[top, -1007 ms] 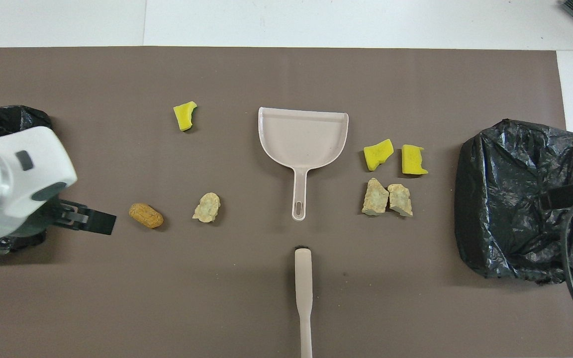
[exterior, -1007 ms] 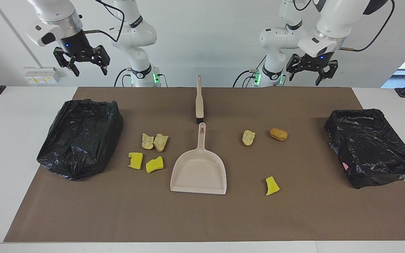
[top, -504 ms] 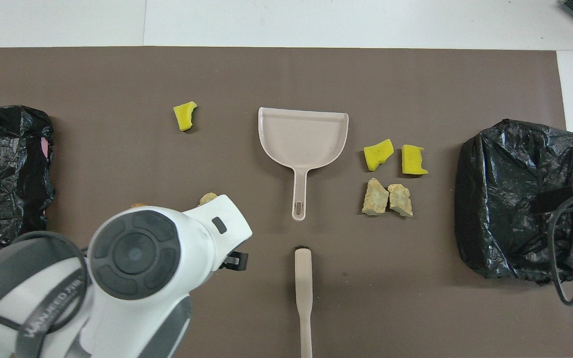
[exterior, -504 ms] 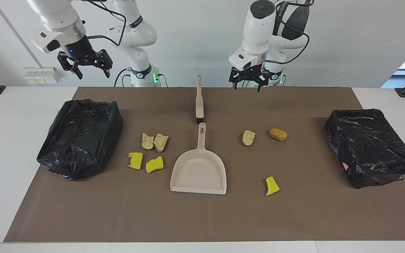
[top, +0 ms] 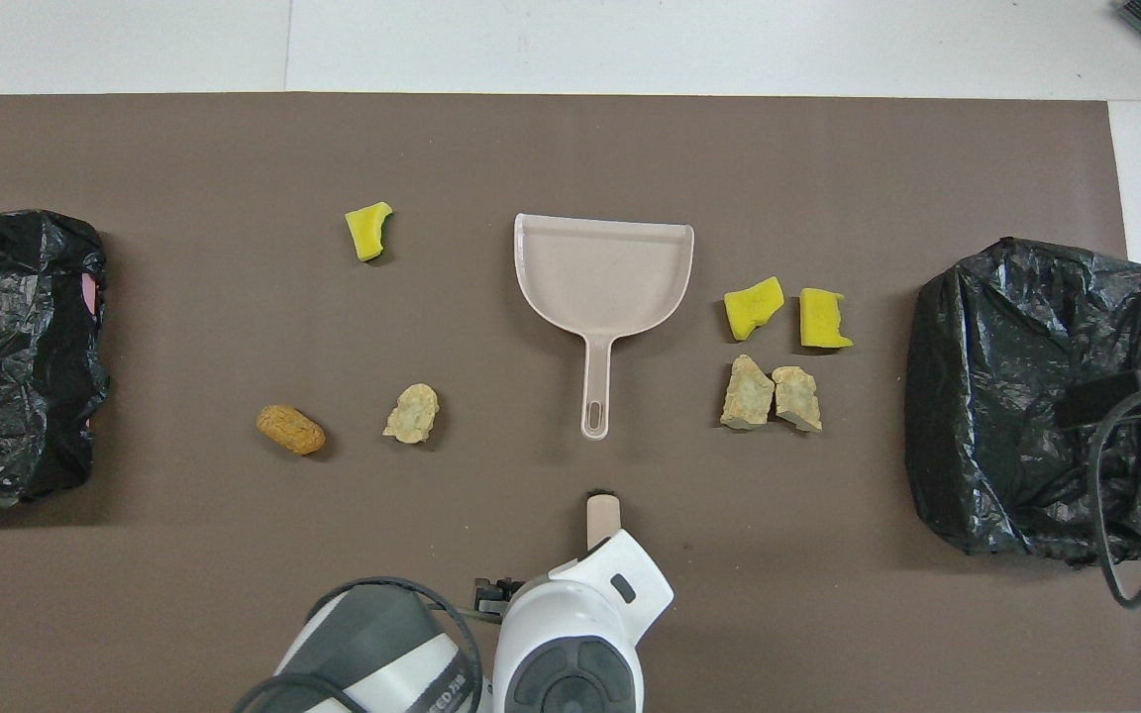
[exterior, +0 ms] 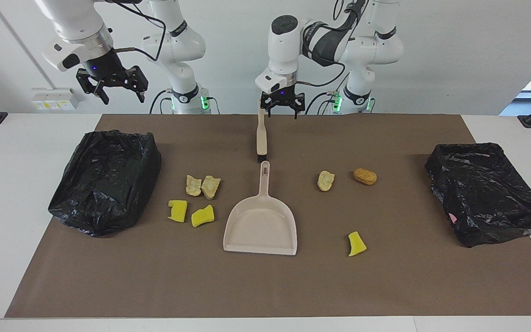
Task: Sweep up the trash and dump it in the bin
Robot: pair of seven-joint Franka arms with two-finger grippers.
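Trash: seven scraps on the brown mat [exterior: 385, 286]. Two yellow sponge bits [exterior: 191, 213] plus two tan chunks [exterior: 203, 186] lie between the dustpan [exterior: 261, 228] and the right-arm-end black bin [exterior: 104, 180]. One tan chunk [exterior: 325, 180], a brown chunk [exterior: 365, 176] and a yellow bit [exterior: 356, 243] sit toward the left-arm-end bin [exterior: 484, 191]. Left tool [exterior: 281, 107] spread over the brush [exterior: 261, 133] handle end, not touching. Right tool [exterior: 111, 84] spread, raised above its bin's end of the desk [exterior: 12, 152].

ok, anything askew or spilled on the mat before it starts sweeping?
Nothing stands out. Seven scraps lie loose on the mat, as expected; the dustpan sits flat and empty, the brush lies flat, in line with the dustpan handle, left claw over it.
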